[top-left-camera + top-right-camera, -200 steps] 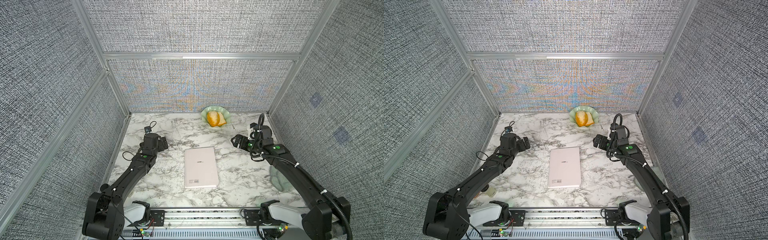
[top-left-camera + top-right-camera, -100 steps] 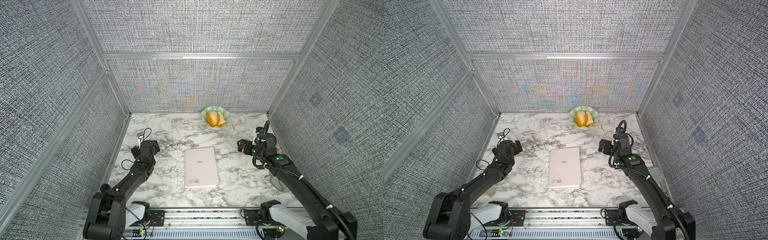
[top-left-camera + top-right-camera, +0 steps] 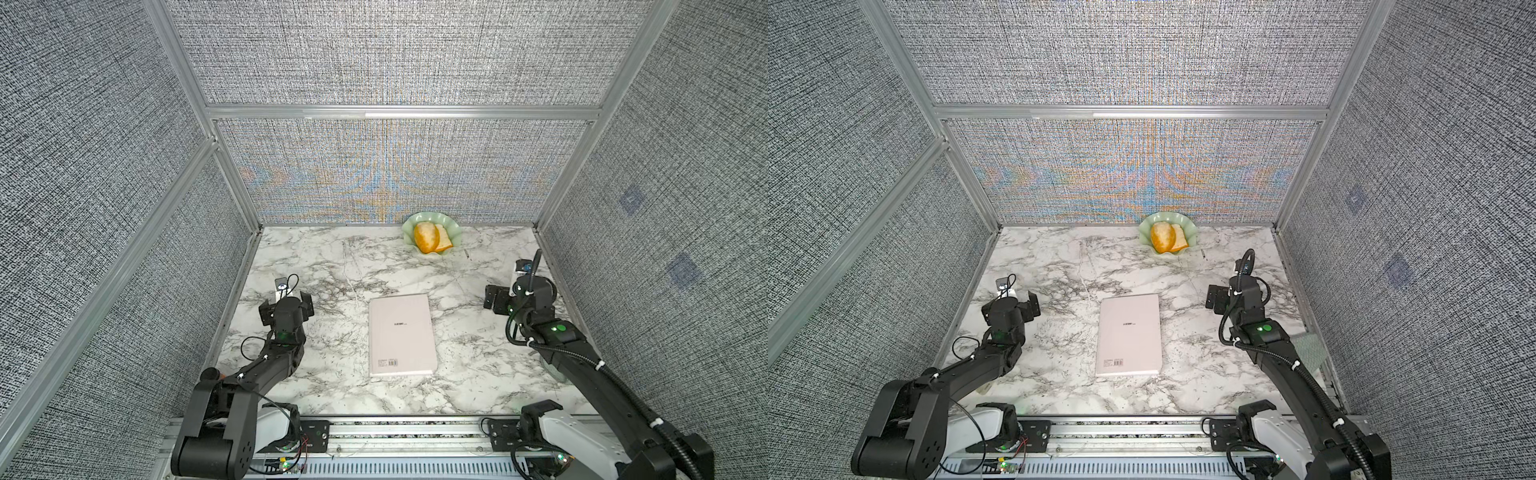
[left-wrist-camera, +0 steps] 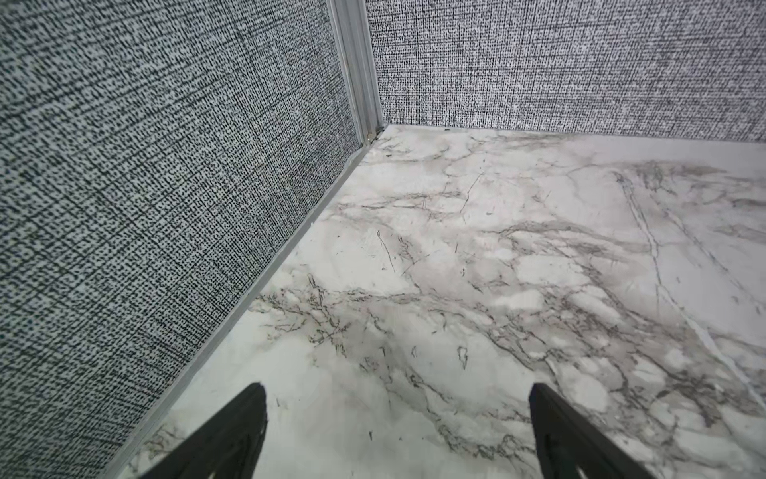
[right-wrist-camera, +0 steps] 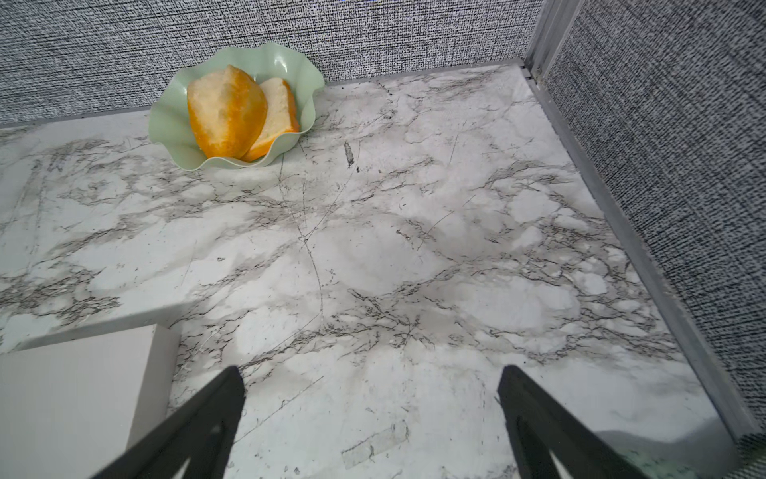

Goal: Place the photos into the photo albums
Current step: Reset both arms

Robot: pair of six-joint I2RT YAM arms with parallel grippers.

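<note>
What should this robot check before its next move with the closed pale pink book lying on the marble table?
1. Left gripper open and empty: ok.
2. Right gripper open and empty: ok.
3. Pale pink barcoded photo album flat, apart from both grippers: ok.
4. Album opened for loading: not ok; it is closed, barcode side up.
5. Photos located: not ok; none show in any view.
6. Pale green wavy bowl with bread far from the album, by the back wall: ok.
</note>
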